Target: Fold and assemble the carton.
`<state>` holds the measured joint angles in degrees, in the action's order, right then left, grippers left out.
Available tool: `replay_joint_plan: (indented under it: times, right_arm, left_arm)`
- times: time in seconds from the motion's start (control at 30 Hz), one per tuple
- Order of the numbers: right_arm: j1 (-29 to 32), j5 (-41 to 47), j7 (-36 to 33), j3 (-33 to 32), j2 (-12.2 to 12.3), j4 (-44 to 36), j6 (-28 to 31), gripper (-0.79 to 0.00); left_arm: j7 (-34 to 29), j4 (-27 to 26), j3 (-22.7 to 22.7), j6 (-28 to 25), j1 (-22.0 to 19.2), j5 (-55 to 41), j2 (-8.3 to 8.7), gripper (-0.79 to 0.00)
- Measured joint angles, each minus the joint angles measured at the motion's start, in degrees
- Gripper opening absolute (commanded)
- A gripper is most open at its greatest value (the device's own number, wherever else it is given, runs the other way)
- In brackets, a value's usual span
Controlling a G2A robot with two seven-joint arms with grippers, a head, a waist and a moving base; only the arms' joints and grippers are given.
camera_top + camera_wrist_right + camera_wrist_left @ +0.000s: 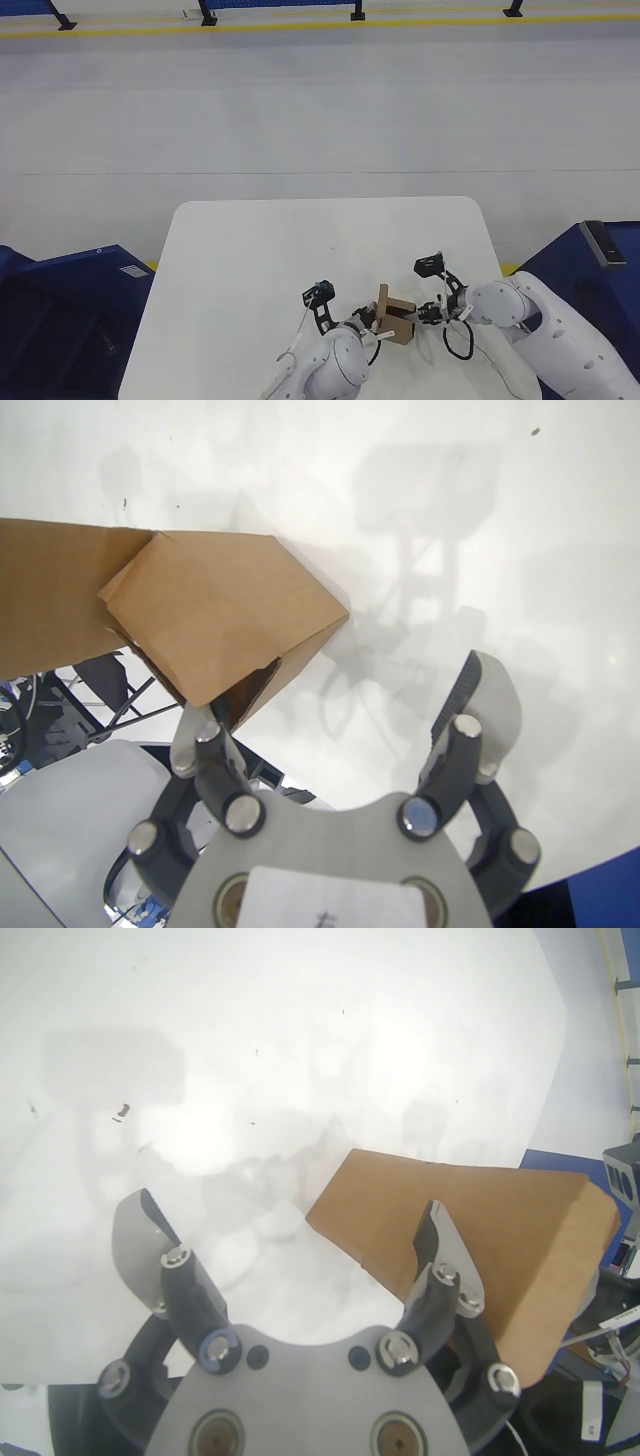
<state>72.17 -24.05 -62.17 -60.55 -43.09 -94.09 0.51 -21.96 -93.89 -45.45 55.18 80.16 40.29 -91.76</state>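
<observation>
A small brown cardboard carton (394,313) stands partly folded near the table's front edge, one flap (382,297) sticking up. My left gripper (369,322) sits just left of it, open. In the left wrist view the carton's flat panel (480,1238) lies against the outer side of one finger (434,1243), and nothing is between the jaws of the left gripper (292,1233). My right gripper (429,313) is at the carton's right side, open. In the right wrist view one finger (200,725) touches the carton's lower corner (215,620). The space within the right gripper (335,700) holds nothing.
The white table (300,250) stretches away behind the carton, with rounded corners and its front edge close to both arms. Blue structures (60,300) flank the table on both sides. A few dark specks (121,1111) lie on the tabletop.
</observation>
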Motion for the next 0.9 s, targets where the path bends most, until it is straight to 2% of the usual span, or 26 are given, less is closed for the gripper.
replay_joint_plan:
  times: [0.4, 0.57, 0.7, 0.9]
  right_arm:
    - [7.14, 2.27, -4.62, -9.61, 2.51, -3.47, 3.65, 0.000]
    - [9.95, 2.25, -4.80, -12.48, 3.04, -3.63, 0.42, 0.000]
    - [9.66, -0.48, -4.01, -10.61, 2.60, -2.95, -4.07, 0.000]
    - [4.48, -1.19, -1.82, -4.83, 0.68, 1.42, -8.50, 0.000]
  left_arm:
    - [0.35, -3.48, -2.97, -0.91, 1.57, 0.05, 0.72, 0.000]
    - [0.19, -4.36, -3.20, -3.01, 2.06, -0.41, 0.90, 0.000]
    - [-0.63, -4.48, -3.11, -4.99, 2.06, -0.23, 1.11, 0.000]
    - [-2.40, -4.35, -2.59, -6.87, 1.90, 0.01, 1.36, 0.000]
